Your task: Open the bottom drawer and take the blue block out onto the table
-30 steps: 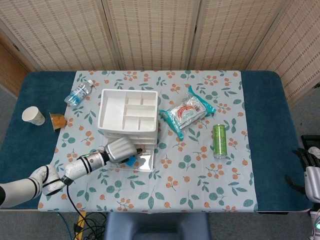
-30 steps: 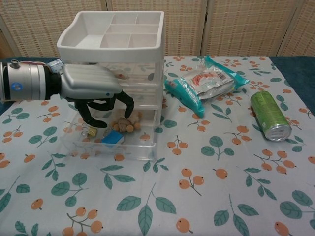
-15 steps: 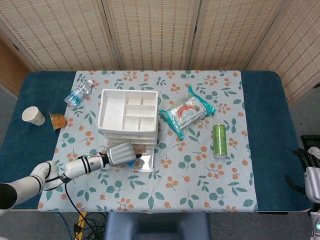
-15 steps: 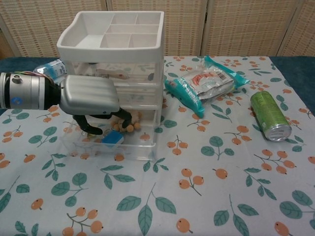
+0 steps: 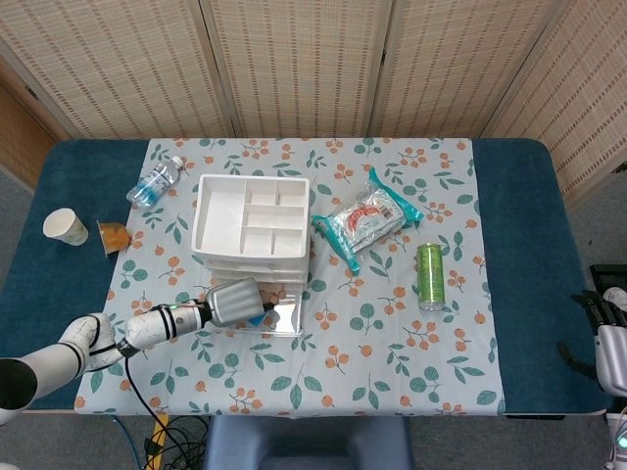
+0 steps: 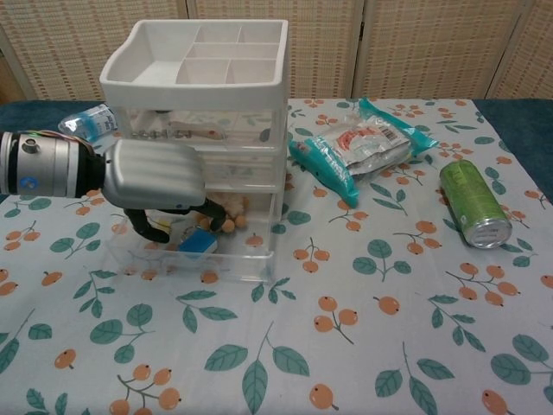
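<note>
You've got a blue table (image 5: 529, 225) with a leaf-and-berry cloth (image 5: 392, 362) over its middle. On the cloth, the white drawer unit (image 5: 252, 220) sits left of centre, its bottom drawer (image 6: 226, 259) pulled out. Just right of the unit lies a teal snack bag (image 5: 365, 218), and further right a green can (image 5: 429, 275) on its side. At the cloth's far left corner there's a water bottle (image 5: 155, 182) lying down. Off the cloth, on bare blue at the left, you see a paper cup (image 5: 66, 226) and a small orange cup (image 5: 114, 236).
</note>
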### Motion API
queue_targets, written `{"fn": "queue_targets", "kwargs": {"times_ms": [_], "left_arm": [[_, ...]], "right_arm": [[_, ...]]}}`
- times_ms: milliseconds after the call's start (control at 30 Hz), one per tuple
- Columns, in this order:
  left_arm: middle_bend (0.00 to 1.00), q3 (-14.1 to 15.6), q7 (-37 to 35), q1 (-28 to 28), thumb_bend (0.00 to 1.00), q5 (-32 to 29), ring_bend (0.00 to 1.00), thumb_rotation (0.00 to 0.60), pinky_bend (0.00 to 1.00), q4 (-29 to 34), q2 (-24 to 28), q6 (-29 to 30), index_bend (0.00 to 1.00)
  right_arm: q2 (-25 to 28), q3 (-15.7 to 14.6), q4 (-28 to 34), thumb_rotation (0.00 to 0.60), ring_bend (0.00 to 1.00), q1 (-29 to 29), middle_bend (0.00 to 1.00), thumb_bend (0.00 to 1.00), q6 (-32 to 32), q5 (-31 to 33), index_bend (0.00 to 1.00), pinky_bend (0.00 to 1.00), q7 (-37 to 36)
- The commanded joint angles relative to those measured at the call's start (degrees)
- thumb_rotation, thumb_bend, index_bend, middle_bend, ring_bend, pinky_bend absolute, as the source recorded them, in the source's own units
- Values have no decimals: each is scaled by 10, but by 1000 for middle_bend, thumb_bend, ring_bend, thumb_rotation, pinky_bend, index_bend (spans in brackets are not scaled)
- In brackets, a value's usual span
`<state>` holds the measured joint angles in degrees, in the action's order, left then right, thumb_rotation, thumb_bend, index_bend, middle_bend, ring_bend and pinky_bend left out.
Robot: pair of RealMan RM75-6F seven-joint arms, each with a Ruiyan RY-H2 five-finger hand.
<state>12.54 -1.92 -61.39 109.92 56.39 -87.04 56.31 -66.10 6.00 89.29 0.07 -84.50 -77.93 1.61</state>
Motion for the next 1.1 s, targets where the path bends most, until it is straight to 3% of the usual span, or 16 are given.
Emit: {"fn": "queue_targets", "kwargs": {"times_ms": [33,700,1100], "left_arm": [[937,2,-11,-2,223,1,1000,600,1000,-6,-5,-2,349],[937,21,-115,-4,171,18,1000,600,1000,-90,-47,43,349],[935,25,-101,-17,172,13,1000,600,1000,-79,-44,8,330]], "right_arm": [[0,0,1,600,228,0,158,268,1,1,199,215,2],[2,6,11,600,231,11,158,267,16,17,207,215,24],[2,7,14,600,233,12,158,267,18,23,210,215,29]]}}
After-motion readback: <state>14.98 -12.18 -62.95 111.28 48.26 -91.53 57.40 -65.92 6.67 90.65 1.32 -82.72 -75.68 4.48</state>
